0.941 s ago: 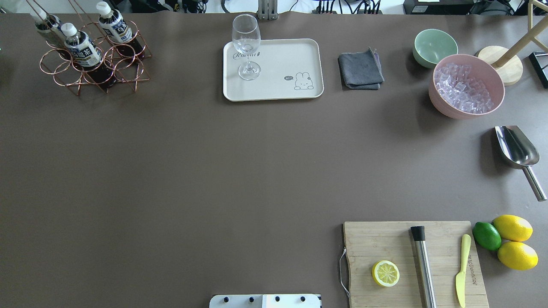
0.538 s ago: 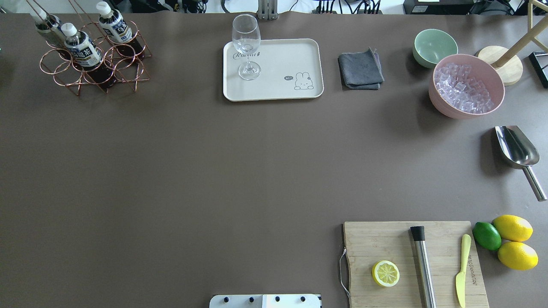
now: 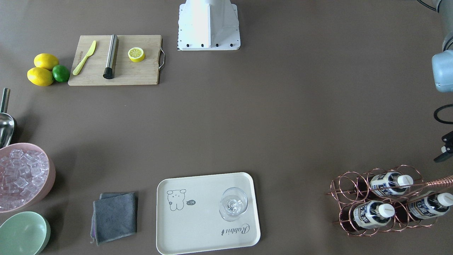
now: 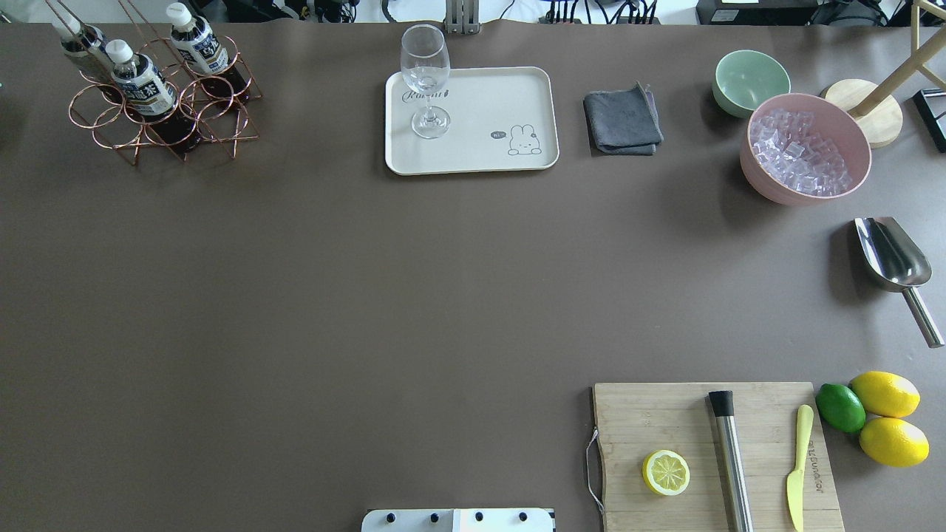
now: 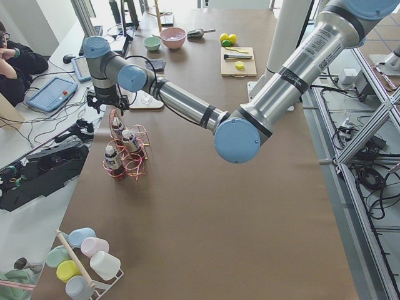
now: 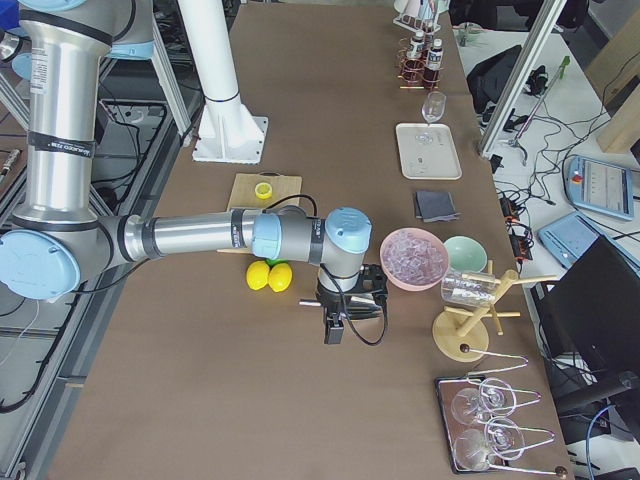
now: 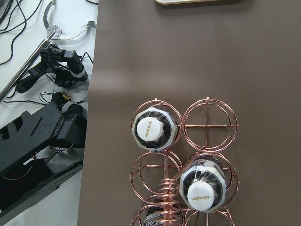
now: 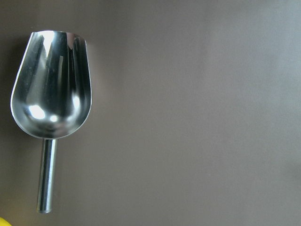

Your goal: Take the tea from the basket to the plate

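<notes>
Three tea bottles (image 4: 140,81) with white caps stand in the copper wire basket (image 4: 214,111) at the table's far left; in the left wrist view I look straight down on their caps (image 7: 149,129). The cream plate (image 4: 488,111) lies at the far middle with a wine glass (image 4: 426,74) on it. My left gripper (image 5: 106,103) hovers above the basket; it is open. My right gripper (image 6: 335,325) hangs above a metal scoop (image 8: 49,84); it is open too.
A grey cloth (image 4: 622,118), a green bowl (image 4: 750,77) and a pink bowl of ice cubes (image 4: 805,148) stand right of the plate. A cutting board (image 4: 665,421) with a lemon half, muddler and knife lies near right, beside lemons and a lime (image 4: 840,407).
</notes>
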Tool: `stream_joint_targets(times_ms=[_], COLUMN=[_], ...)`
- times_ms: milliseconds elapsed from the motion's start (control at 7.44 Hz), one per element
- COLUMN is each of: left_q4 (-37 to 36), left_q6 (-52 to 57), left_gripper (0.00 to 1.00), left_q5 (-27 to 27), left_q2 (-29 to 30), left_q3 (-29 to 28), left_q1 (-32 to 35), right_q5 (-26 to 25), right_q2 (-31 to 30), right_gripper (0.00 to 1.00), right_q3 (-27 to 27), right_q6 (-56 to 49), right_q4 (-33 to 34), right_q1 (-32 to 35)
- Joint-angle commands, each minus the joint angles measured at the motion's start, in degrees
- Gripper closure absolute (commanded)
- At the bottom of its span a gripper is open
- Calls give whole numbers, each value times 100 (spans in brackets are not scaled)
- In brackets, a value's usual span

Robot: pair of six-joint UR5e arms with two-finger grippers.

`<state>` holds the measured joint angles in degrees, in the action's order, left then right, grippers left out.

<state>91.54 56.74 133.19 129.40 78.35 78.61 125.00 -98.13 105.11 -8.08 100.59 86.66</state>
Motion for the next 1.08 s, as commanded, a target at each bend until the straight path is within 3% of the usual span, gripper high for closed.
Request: stream_joint_targets(times_ms=[0, 134, 538, 672, 806, 941], left_q4=[13, 22, 22, -47, -48, -48], left_q6=[91, 100, 284, 398, 399, 399], left_gripper=[10, 19, 29, 81, 100, 100], left_q5=[5, -30, -30, -30, -30, -13], left_q2=[-2, -2, -29, -29, -37, -38], left_q3=[-119, -119, -119, -127, -119, -119], left_q1=[-3, -12, -39, -39, -39, -30], right_q5=[-2, -2, -2, -2, -2, -2], right_q2=[4, 4, 4, 13, 4, 4], right_gripper=[0, 0, 0, 0, 0, 0], right_q3=[10, 1, 1, 1, 1, 1], right_q6=[-1, -1, 8, 8, 8, 8], right_q4=[5, 5, 5, 5, 5, 5], right_q1=[0, 0, 0, 0, 0, 0])
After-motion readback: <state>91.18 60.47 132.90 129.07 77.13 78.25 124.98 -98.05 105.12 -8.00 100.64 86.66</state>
